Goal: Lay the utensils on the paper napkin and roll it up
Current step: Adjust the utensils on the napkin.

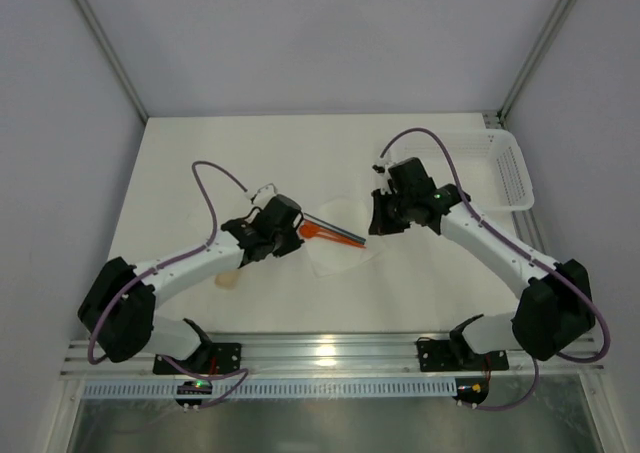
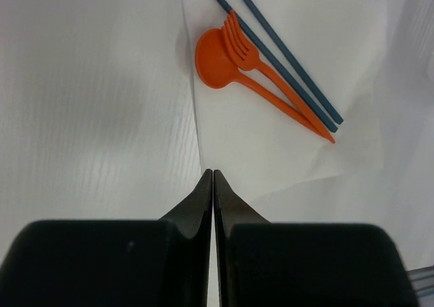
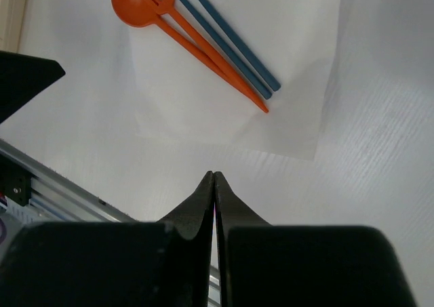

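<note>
- Two orange utensils, a spoon (image 2: 215,63) and a fork (image 2: 239,39), are lying together on the paper napkin (image 2: 237,144), beside two dark blue sticks (image 2: 285,56).
- Left gripper (image 2: 213,175) is moving with its jaws pressed together, above the table by the napkin's left edge; whether paper is caught between them cannot be told.
- Right gripper (image 3: 213,177) is hovering with jaws together, just short of the napkin's opposite edge, gripping nothing.

One napkin (image 1: 345,260) lies mid-table. On it are one orange spoon (image 2: 215,59), one orange fork (image 2: 247,53) and two dark blue sticks (image 2: 291,56). One white basket (image 1: 520,173) stands far right. One beige piece (image 1: 227,280) sits near left. Two arms (image 1: 190,263).
</note>
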Motion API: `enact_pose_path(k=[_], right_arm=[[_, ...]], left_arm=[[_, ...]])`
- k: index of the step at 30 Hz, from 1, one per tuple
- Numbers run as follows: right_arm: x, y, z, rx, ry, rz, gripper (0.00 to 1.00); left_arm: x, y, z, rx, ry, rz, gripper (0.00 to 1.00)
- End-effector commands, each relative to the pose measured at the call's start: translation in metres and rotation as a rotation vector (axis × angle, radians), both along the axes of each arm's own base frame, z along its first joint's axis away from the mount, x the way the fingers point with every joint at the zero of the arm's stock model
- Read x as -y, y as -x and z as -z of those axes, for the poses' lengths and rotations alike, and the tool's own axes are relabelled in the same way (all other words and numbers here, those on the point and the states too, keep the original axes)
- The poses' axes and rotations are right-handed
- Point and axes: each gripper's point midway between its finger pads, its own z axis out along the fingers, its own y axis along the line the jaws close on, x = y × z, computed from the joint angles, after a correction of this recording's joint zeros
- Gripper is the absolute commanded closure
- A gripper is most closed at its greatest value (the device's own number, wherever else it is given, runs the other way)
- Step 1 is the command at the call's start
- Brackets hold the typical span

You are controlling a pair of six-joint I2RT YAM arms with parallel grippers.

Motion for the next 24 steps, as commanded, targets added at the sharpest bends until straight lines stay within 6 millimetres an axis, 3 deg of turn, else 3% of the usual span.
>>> enact_pose_path(k=[1,5,6,8,12,15,19,23,24], right_arm=[[-0.030,-0.022,-0.010,0.049,-0.058,-0.083,0.96],[-0.063,-0.040,-0.006,0.063,-0.045,-0.157,0.96],[-0.073,-0.039,0.005,0.042,-0.037,-0.180,0.96],[-0.086,-0.047,0.006,0.043,-0.063,-0.193,0.96],[-0.108,-0.053,0.026,-0.003,-0.077,-0.216,0.96],[-0.117,-0.057,0.034,0.005,-0.048,-0.237,0.96],[-0.121,-0.058,0.051,-0.020,-0.034,-0.251,0.96],[-0.118,-0.059,0.056,-0.013,-0.012,-0.259,0.96],[-0.116,-0.059,0.056,-0.008,-0.005,-0.258,0.96]], left_arm=[[0.007,0.004,0.009,-0.019,0.056,0.013,1.00],[0.015,0.012,0.042,-0.068,0.136,-0.018,1.00],[0.023,0.005,0.038,-0.037,0.189,-0.025,1.00],[0.028,0.006,0.050,-0.062,0.227,-0.045,1.00],[0.047,-0.006,0.057,-0.051,0.290,-0.040,1.00],[0.051,-0.008,0.068,-0.067,0.303,-0.050,1.00],[0.057,-0.013,0.065,-0.035,0.329,-0.043,1.00],[0.038,-0.006,0.067,-0.057,0.251,-0.078,1.00],[0.030,-0.006,0.058,-0.038,0.234,-0.103,1.00]])
